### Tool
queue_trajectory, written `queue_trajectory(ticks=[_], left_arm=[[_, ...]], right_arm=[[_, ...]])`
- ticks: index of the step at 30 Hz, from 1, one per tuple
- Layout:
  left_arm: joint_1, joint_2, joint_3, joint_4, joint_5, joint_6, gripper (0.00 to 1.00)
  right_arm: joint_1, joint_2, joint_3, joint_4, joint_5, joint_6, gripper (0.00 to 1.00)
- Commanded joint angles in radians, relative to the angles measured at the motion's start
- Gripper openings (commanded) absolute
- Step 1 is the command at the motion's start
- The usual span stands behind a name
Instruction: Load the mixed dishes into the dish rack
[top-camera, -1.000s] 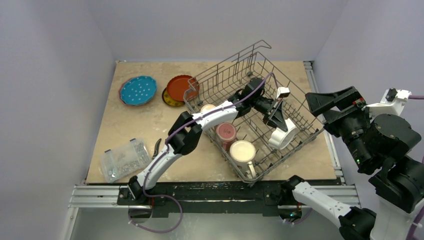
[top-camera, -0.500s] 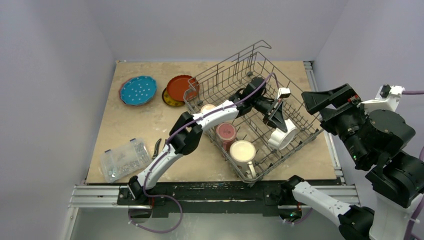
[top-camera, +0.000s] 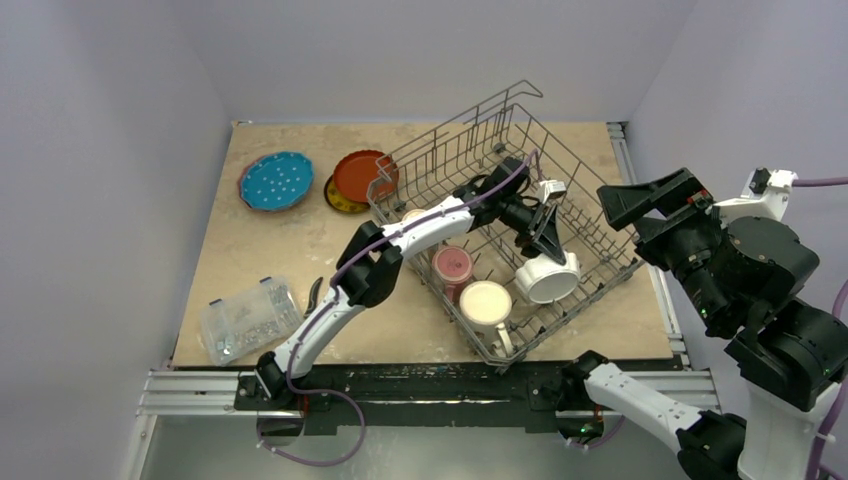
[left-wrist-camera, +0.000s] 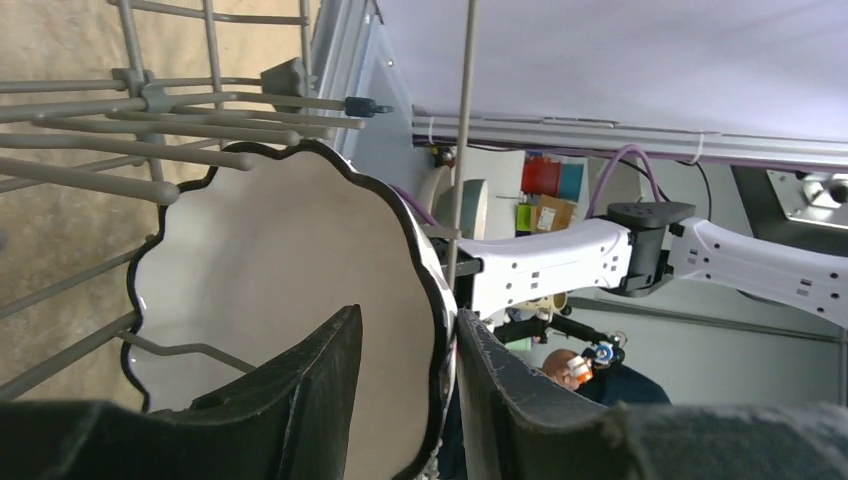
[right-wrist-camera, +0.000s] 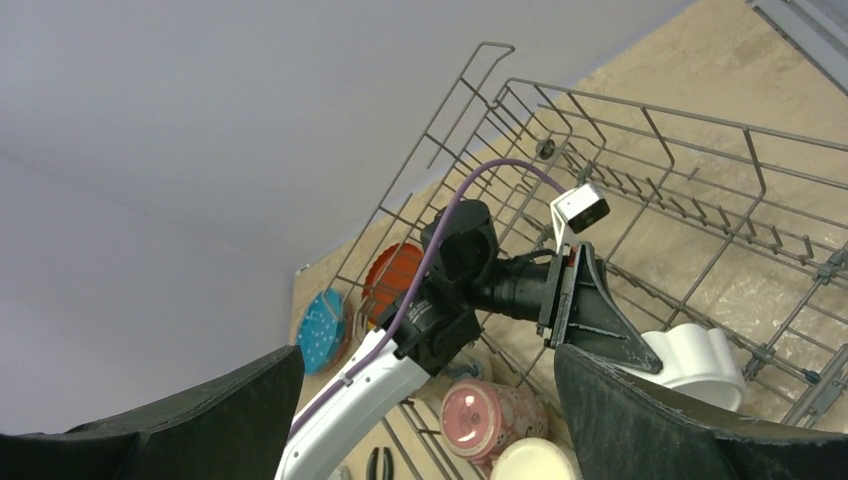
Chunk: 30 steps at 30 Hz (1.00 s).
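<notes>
We see the dish rack (top-camera: 455, 150) standing at an angle on the right half of the table (top-camera: 290, 250), its raised wire handle at the far side. The left arm reaches into it from the near left, and the left fingers (left-wrist-camera: 310, 390) point almost sideways at the white bowl (top-camera: 548, 279). The bowl lies inside the rack by its near right wall, tipped onto its side among the wires. From the left wrist we look into the bowl's hollow: its wavy, dark-edged rim runs up between the two fingers, one inside the bowl and one outside. The fingers are parted, with a gap showing between the inner one and the rim, so they straddle the rim without pinching it. We cannot tell whether the outer finger touches the rim

Three more dishes sit in the near left part of the rack. There is a maroon mug (top-camera: 452, 264), a cream mug (top-camera: 486, 303) just in front of it, and a small beige cup (top-camera: 411, 214) half hidden under the left arm

On the far left of the table a blue plate (top-camera: 275, 180) with white dots lies flat, well apart from the rack. A red-orange plate (top-camera: 360, 173) lies just beside the rack's far left corner, overlapping a yellow plate (top-camera: 338, 203) of which only a sliver shows. Near the table's near left corner sits a clear box (top-camera: 245, 318) of small metal parts, with black-handled pliers (top-camera: 314, 292) just to its right

The right arm is raised at the right side of the table. The right fingers (right-wrist-camera: 200, 410) are spread wide with nothing between them, and the right wrist view looks past them at the rack and the left arm
</notes>
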<state>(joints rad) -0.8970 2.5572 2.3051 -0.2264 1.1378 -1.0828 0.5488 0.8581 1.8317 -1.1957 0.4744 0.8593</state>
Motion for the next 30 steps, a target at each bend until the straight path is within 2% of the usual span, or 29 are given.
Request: queue_trajectory(ticks=[1, 6, 9, 15, 23, 25, 30], left_arm=[[0.004, -0.115, 0.02, -0.084, -0.079, 0.121, 0.38], [0.003, -0.164, 0.005, -0.204, -0.172, 0.226, 0.38], [0.002, -0.197, -0.012, -0.274, -0.216, 0.3, 0.45], [-0.006, -0.213, -0.017, -0.366, -0.249, 0.384, 0.48], [-0.04, -0.216, 0.01, -0.44, -0.293, 0.468, 0.6], [-0.041, -0.212, 0.011, -0.457, -0.299, 0.482, 0.6], [-0.053, -0.189, 0.01, -0.448, -0.279, 0.479, 0.51]], right_arm=[[0.003, -0.003, -0.006, 0.022, -0.017, 0.003, 0.98], [0.003, -0.005, -0.007, 0.022, -0.02, 0.002, 0.98], [0.002, -0.006, -0.011, 0.021, -0.02, 0.0, 0.98], [0.002, -0.011, -0.017, 0.025, -0.02, 0.0, 0.98], [0.003, -0.013, -0.027, 0.027, -0.024, 0.001, 0.98], [0.003, -0.016, -0.031, 0.029, -0.025, 0.004, 0.98], [0.003, -0.021, -0.038, 0.032, -0.026, 0.006, 0.98]])
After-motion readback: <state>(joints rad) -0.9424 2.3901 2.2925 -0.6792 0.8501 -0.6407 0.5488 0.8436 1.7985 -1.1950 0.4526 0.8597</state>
